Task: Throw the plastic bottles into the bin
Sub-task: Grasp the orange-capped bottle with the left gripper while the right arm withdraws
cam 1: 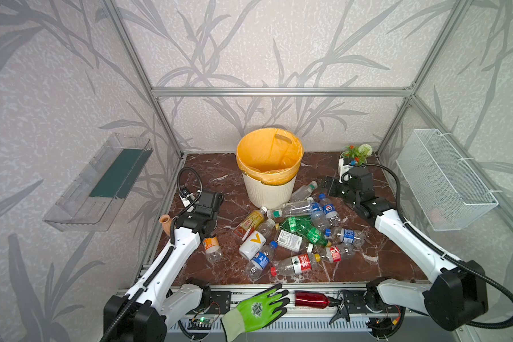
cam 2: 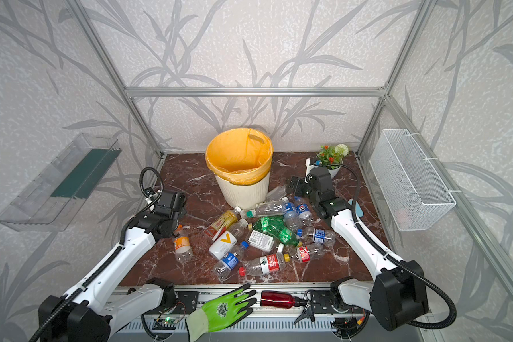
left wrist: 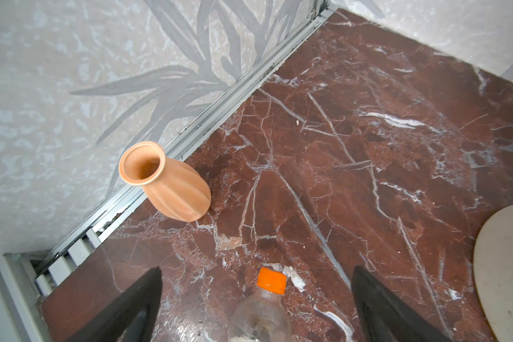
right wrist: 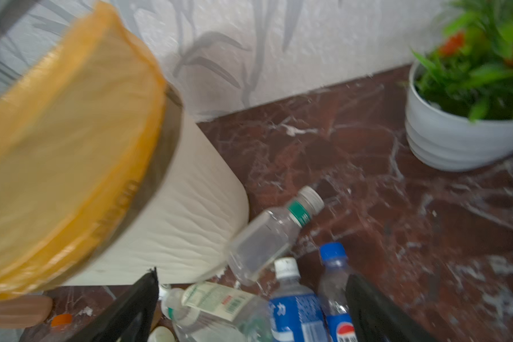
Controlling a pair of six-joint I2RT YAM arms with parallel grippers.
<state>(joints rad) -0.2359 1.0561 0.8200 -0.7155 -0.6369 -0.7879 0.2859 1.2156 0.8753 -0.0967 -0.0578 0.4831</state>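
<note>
White arms [cam 1: 185,245], black joints [cam 1: 456,293], ribbed black cables [cam 1: 189,169]

About fifteen plastic bottles [cam 1: 296,265] lie on the table [cam 1: 214,174], two of them green; overlap blurs the exact count. There is one bin [cam 1: 268,192], one terracotta vase [left wrist: 172,183], one potted plant [cam 1: 357,152], one green glove [cam 1: 258,308] and one red metal bottle [cam 1: 311,299].

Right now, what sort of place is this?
Probably a robot test booth: an aluminium frame holds wallpapered panels, a left arm and right arm flank a marble-look table, circuit board exposed in front.
</note>
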